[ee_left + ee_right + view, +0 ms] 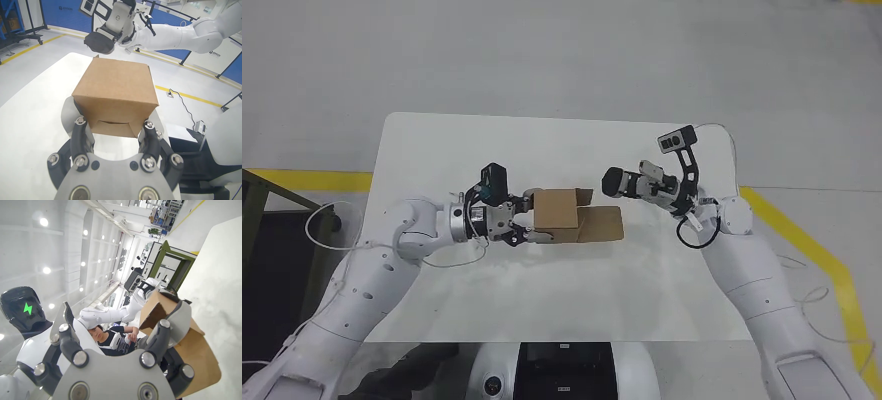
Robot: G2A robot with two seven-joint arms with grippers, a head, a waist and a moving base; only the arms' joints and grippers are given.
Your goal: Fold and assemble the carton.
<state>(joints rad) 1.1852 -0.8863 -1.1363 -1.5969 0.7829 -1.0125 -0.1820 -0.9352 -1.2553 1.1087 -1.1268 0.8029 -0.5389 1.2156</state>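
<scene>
A brown carton (555, 210) lies on its side above the middle of the white table (442, 150). My left gripper (525, 216) is shut on its closed end, one finger on each side wall. In the left wrist view the carton (115, 91) sits between the fingers (151, 128), tucked bottom flap facing the camera. The far end is unfolded, with a long flap (600, 225) sticking out above the table. My right gripper (614, 183) hangs open just beyond that end. In the right wrist view one finger (177, 315) stands close in front of the carton's mouth (153, 311) and the flap (198, 361).
The table's far edge and right corner are bare. A dark green frame (262, 205) stands off the table's left side. Yellow floor lines (802, 230) run beside the table.
</scene>
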